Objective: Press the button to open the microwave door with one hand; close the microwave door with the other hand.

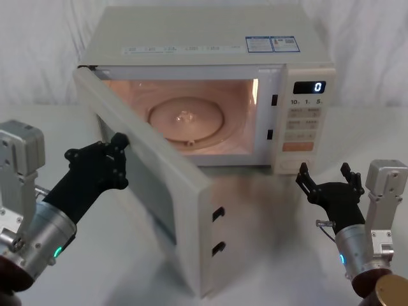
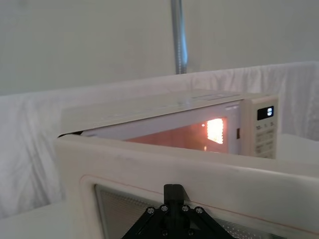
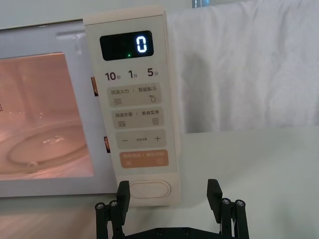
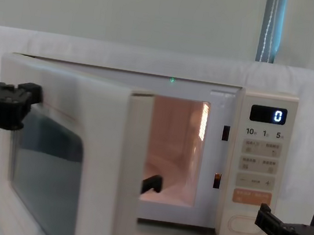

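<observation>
the wide cream microwave door [image 1: 167, 210] with dark window hangs ajar, the black left gripper [image 1: 118, 150] at its outer face, finger state unclear. the black right gripper [image 1: 326, 176], fingers spread, sits at four o'clock of the cream pill-shaped button [image 3: 149, 189].

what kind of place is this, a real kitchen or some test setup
Probably a staged test bench, not a kitchen: white cloth drapes the backdrop, and the lone microwave sits on a table with its microwave door open between two robot arms.

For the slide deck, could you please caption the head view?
Microwave door swung open, lit cavity; left gripper at its outer face, right gripper open, to the right of the button.
</observation>
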